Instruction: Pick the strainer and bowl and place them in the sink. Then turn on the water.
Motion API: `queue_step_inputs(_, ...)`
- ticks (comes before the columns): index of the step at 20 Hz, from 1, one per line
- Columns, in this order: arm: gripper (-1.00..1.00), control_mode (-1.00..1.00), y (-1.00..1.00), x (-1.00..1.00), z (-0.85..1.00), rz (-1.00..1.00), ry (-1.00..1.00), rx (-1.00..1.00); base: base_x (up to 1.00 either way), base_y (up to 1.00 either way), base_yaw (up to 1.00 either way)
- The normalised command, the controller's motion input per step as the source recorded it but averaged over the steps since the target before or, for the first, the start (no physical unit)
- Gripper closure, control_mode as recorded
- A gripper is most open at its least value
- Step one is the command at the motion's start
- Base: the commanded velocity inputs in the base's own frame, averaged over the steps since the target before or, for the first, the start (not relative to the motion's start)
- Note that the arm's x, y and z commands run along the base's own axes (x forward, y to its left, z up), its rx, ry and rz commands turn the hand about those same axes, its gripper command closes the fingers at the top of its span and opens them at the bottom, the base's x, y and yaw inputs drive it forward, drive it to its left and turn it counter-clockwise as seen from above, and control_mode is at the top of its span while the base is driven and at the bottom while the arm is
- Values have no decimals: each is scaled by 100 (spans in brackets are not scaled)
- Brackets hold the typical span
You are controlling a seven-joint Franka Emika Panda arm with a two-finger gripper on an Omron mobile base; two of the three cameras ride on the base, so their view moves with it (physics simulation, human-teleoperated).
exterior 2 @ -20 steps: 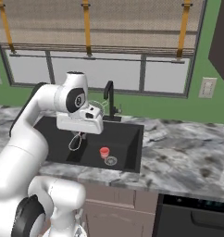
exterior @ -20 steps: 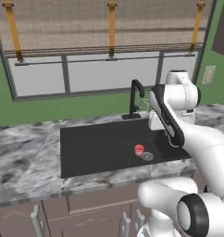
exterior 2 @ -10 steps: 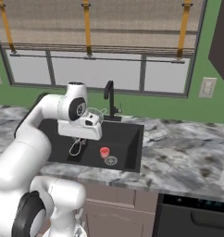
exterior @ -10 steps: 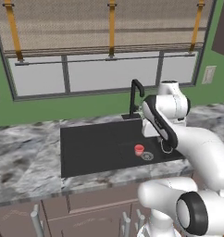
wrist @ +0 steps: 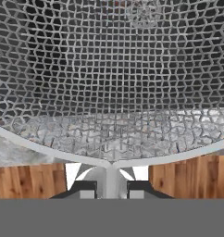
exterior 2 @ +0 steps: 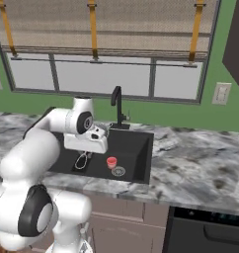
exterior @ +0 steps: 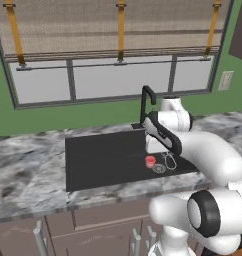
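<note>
Fingers (wrist: 88, 189) nearly closed, pinching the thin stem of the strainer (wrist: 114, 83) right where the rim meets the handle; both dark tips sit tight either side of that stem in the hand view, so the grip reads as clenched on the strainer, not empty. Mesh basket spreads out ahead of the gripper (wrist: 111, 190), with counter marble and wood floor visible through and below it. From the right base view the gripper (exterior 2: 86, 150) hangs over the left part of the sink (exterior 2: 136, 170), and the strainer (exterior 2: 82, 161) dangles just under it as a thin wire loop, apparently low over the basin floor; whether it touches the bottom cannot be told. In the left base view the strainer (exterior: 169, 161) shows the same way, beside the red bowl and the drain (exterior: 150, 161), with the arm crossing above the sink (exterior: 93, 165). Faucet (exterior 2: 117, 104) stands at the back edge of the sink, and no stream runs from its spout, so the water is off. Progress judgement: strainer is picked and carried to the sink but not yet let go, so its placement is nearly done, not finished. Bowl is to be made out in the basin, so it looks already placed. Left to do, by this reading: release the strainer, fetch and drop the bowl, then work the faucet.
</note>
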Motion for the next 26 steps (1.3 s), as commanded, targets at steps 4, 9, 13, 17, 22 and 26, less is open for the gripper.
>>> queue_step_inputs(4, 100, -100, 16, 34, -36, 0, 3, 0, 0, 0, 0)
queue_step_inputs(9, 100, -100, 4, 37, -31, 0, 0, 0, 0, 0, 0)
queue_step_inputs(13, 100, -100, 0, 34, -29, 0, -4, 0, 0, 0, 0)
queue_step_inputs(17, 100, -100, 0, 24, -32, 0, -11, 0, 0, 0, 0)
queue_step_inputs(22, 100, -100, 0, 46, -34, 0, -6, 0, 0, 0, 0)
queue_step_inputs(26, 100, -100, 0, 42, -32, 0, -4, 0, 0, 0, 0)
